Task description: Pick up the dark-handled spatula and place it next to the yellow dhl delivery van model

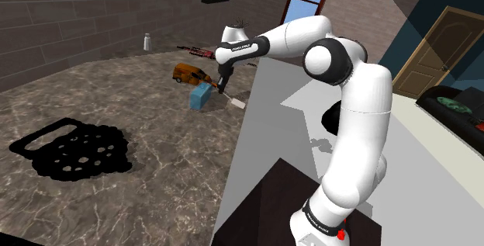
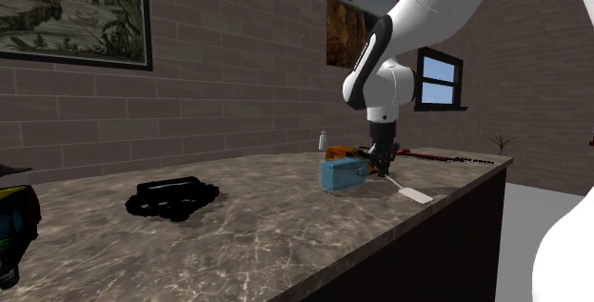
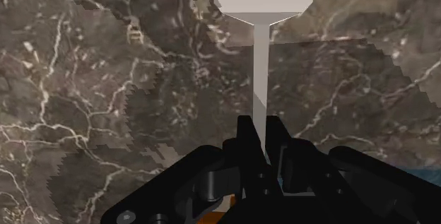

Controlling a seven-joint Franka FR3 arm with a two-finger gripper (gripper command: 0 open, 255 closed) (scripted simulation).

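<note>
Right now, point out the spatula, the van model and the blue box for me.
spatula [image 3: 260,67], wrist view, on its pale shaft.
van model [image 1: 187,71], shoulder view, on its orange-yellow body.
blue box [image 1: 201,95], shoulder view, on its middle.

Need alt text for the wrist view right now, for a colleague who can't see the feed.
The all-black two-finger gripper is shut on the thin shaft of a pale grey spatula, whose broad flat blade points away from the fingers. Beneath them lies a dark brown marbled countertop with pale veins.
</note>
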